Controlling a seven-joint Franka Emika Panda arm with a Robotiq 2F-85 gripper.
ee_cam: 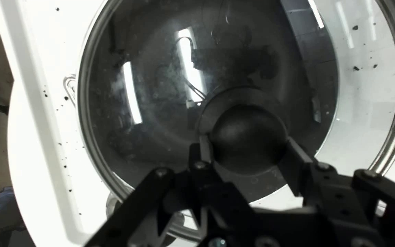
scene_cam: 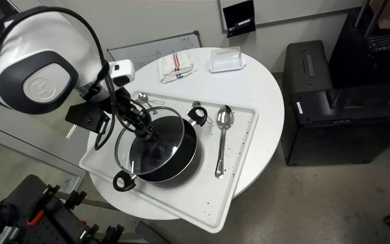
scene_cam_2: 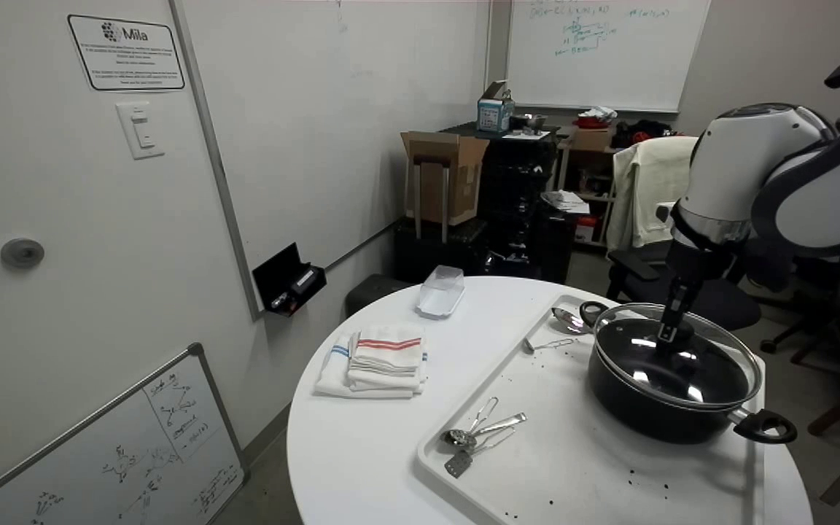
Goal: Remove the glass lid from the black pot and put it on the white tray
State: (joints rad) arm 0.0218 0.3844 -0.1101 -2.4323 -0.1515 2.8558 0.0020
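My gripper [scene_cam: 145, 133] is shut on the dark central knob of the glass lid [scene_cam: 159, 152]. In the wrist view, the fingers [ee_cam: 248, 140] press the knob from both sides, and the lid [ee_cam: 156, 85] fills most of the picture. The black pot [scene_cam: 189, 145] stands under the lid on the white tray [scene_cam: 195, 203]. The lid is off-centre from the pot and appears raised a little; I cannot tell whether its rim touches the pot. An exterior view also shows the gripper [scene_cam_2: 669, 334], lid [scene_cam_2: 704, 364], pot [scene_cam_2: 639, 408] and tray [scene_cam_2: 573, 467].
A large metal spoon [scene_cam: 224, 118] lies on the tray beside the pot. Several small utensils [scene_cam_2: 467, 441] lie near a tray corner. Folded towels [scene_cam: 176, 66] and a small white box with a clear cover [scene_cam: 227, 61] stand on the round white table [scene_cam: 266, 101].
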